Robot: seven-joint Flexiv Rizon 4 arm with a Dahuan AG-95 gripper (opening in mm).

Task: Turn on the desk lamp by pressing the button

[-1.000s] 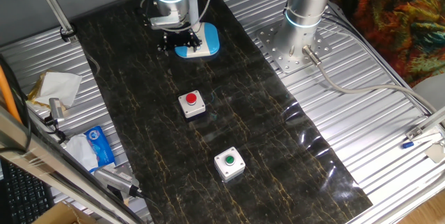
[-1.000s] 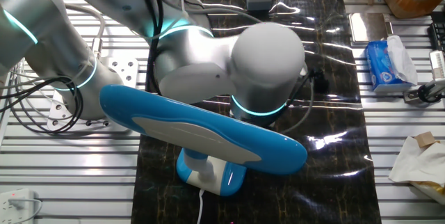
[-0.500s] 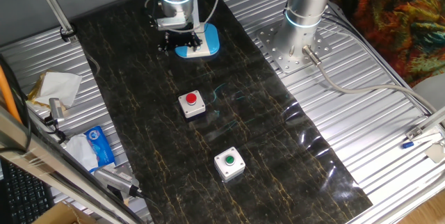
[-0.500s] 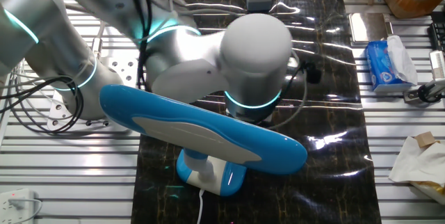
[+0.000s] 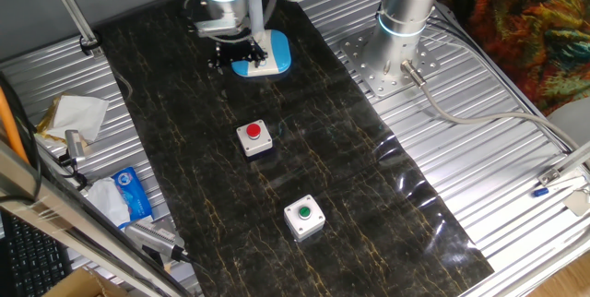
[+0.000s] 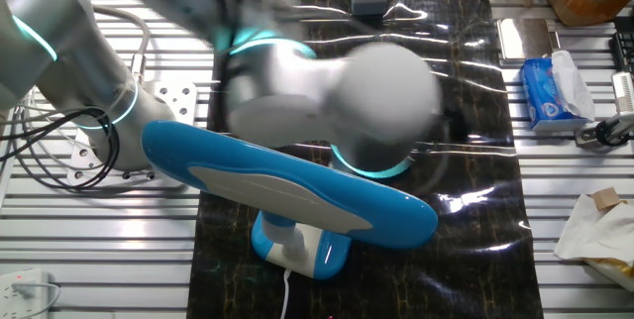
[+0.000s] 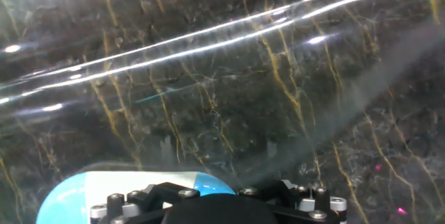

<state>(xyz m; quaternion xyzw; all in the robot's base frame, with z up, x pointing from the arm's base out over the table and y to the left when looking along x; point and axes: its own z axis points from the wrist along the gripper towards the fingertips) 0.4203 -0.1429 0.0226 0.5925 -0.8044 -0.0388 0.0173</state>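
The desk lamp has a light-blue base with a white top plate (image 5: 269, 55) at the far end of the dark mat. In the other fixed view its blue-and-white head (image 6: 287, 185) fills the foreground above its base (image 6: 302, 247). My gripper (image 5: 241, 54) sits low over the base's left part. The hand view shows only the base's blue-and-white edge (image 7: 104, 186) behind the gripper body. The lamp's button is hidden under the gripper. One fixed view shows the fingertips.
A grey box with a red dome button (image 5: 253, 136) and one with a green dome button (image 5: 303, 216) stand on the dark mat (image 5: 323, 177). A second arm's base (image 5: 392, 53) stands at right. Tissues and a blue packet (image 5: 129, 196) lie at left.
The arm's upper part has swung and now shows blurred in the other fixed view. The gripper stays over the lamp base.
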